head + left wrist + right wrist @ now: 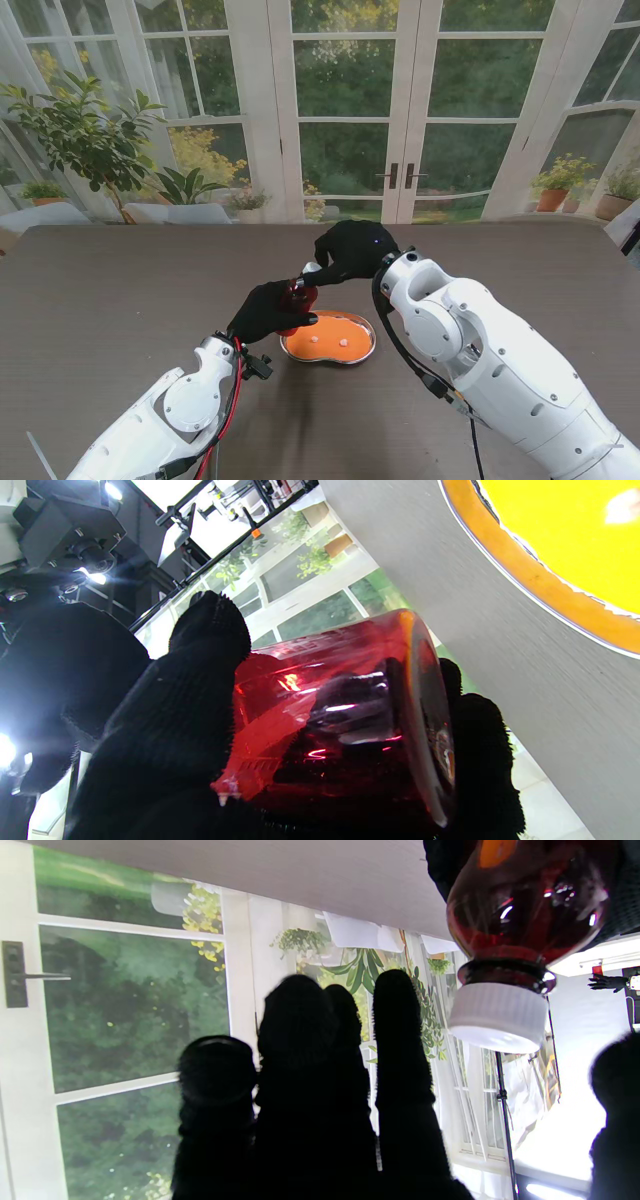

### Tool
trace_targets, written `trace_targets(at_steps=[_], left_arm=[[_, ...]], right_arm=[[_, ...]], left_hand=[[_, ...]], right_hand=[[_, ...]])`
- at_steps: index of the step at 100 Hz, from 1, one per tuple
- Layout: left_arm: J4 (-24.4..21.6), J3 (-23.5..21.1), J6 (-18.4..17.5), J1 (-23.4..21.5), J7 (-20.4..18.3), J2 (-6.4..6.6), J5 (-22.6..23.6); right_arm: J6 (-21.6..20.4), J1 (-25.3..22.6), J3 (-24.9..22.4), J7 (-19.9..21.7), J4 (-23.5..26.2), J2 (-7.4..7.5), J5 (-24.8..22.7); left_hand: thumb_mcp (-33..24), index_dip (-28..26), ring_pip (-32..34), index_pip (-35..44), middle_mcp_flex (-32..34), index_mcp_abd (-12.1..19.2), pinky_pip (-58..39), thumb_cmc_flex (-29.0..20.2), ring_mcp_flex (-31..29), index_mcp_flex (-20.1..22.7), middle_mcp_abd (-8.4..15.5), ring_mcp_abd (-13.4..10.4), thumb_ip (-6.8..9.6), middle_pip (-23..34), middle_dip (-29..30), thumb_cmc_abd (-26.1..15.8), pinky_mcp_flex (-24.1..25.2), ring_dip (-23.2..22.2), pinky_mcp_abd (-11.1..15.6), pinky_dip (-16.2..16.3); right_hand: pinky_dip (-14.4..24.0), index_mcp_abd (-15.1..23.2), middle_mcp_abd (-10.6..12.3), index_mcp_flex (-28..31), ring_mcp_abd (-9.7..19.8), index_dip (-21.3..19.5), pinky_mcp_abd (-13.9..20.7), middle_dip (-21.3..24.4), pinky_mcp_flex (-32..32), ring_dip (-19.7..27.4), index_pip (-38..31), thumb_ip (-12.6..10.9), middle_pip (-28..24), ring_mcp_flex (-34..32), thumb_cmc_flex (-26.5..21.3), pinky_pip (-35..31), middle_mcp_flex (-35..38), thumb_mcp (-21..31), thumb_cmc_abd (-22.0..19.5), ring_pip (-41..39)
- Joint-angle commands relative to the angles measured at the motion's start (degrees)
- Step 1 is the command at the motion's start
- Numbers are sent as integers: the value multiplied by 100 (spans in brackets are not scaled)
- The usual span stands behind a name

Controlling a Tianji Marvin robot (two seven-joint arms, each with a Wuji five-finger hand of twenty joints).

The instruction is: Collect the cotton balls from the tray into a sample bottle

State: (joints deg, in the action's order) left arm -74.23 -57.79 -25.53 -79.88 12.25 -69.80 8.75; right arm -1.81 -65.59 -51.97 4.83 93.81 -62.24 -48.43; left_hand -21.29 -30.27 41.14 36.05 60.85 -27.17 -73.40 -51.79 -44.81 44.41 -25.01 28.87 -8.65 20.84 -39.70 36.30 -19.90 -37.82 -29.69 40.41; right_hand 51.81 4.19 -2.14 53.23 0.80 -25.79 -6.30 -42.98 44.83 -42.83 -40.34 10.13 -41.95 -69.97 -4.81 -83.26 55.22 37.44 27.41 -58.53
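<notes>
My left hand [262, 312] is shut on a red sample bottle [297, 298], holding it lifted just left of the orange tray [362, 348]. In the left wrist view the black-gloved fingers [165, 720] wrap the bottle [340, 715]. Its white cap [497, 1015] is on. My right hand [350, 250] hovers at the cap [311, 268]. In the right wrist view the cap sits between the fingers [310, 1080] and the thumb without touching either. Two white cotton balls [316, 339] [343, 342] lie in the tray [550, 585].
The brown table [120, 290] stretches wide to both sides of the tray. Beyond its far edge are glass doors and potted plants [85, 140]. A red cable [232, 400] runs along my left forearm.
</notes>
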Motion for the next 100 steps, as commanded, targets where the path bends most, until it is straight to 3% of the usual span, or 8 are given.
trace_targets(at_steps=[1,45,57,63,65,68,72,100], left_arm=[[-16,-9,2,-7,-106,-18,-11],[-19,-20,8,-16,-111,-14,-10],[-23,-21,12,-19,-112,-14,-12],[-23,-21,13,-19,-113,-14,-15],[-23,-20,13,-18,-113,-15,-16],[-22,-19,13,-18,-114,-15,-18],[-22,-18,14,-17,-115,-15,-18],[-23,-13,24,-16,-126,-15,-33]], right_arm=[[-114,27,35,-14,-67,-41,-6],[-316,56,74,-253,-201,-80,55],[-387,55,56,-270,-219,-83,96],[-435,56,46,-272,-227,-84,117],[-449,57,44,-277,-233,-85,128],[-471,59,42,-287,-242,-88,146],[-500,61,40,-312,-258,-93,161],[-685,72,21,-390,-328,-108,258]], left_hand=[[-746,-77,28,647,397,986,135,-913,-68,955,372,225,132,11,-72,-1448,303,29,182,-27],[-748,-75,27,644,405,984,135,-901,-71,965,374,227,129,13,-72,-1454,304,29,175,-26],[-750,-74,26,640,405,991,137,-898,-69,969,377,229,128,11,-71,-1459,306,30,175,-27],[-752,-75,27,637,404,980,138,-897,-68,966,376,221,128,9,-71,-1457,309,29,176,-27],[-750,-76,27,637,405,980,138,-894,-67,967,380,217,127,9,-71,-1458,309,29,175,-27],[-752,-75,24,634,408,988,139,-895,-63,963,367,218,127,10,-71,-1461,310,30,175,-27],[-751,-77,24,637,402,988,139,-888,-64,969,369,220,126,7,-70,-1463,310,30,174,-27],[-748,-79,19,621,400,981,132,-882,-55,973,367,228,123,1,-69,-1476,306,30,179,-24]], right_hand=[[89,153,133,159,65,-208,-156,-84,108,-51,-174,-180,-129,-309,-244,-302,144,66,312,-122],[-41,523,347,346,119,-327,-147,-67,262,-59,-509,-251,-192,-549,-1669,-408,561,-779,17,-155],[-58,626,375,352,161,-342,-132,-60,264,-72,-600,-333,-185,-549,-2200,-418,601,-1336,-157,-185],[-78,710,395,356,181,-197,-108,-57,272,-63,-688,-415,-187,-554,-2801,-423,621,-2154,-355,-180],[-81,836,399,238,202,375,-109,-55,277,-70,-1058,-108,-185,-550,-2553,-420,630,-1300,-109,-194],[-82,997,408,13,188,898,-105,-53,278,-72,-1601,595,-189,-551,-1759,-422,649,1520,704,-209],[-86,1081,422,-51,180,1200,-84,-49,293,-79,-1914,931,-191,-552,-1534,-427,676,2776,1183,-237],[-124,1133,509,-27,300,1313,-31,-201,373,-90,-2021,951,-193,-565,-1861,-418,836,3343,1515,-319]])
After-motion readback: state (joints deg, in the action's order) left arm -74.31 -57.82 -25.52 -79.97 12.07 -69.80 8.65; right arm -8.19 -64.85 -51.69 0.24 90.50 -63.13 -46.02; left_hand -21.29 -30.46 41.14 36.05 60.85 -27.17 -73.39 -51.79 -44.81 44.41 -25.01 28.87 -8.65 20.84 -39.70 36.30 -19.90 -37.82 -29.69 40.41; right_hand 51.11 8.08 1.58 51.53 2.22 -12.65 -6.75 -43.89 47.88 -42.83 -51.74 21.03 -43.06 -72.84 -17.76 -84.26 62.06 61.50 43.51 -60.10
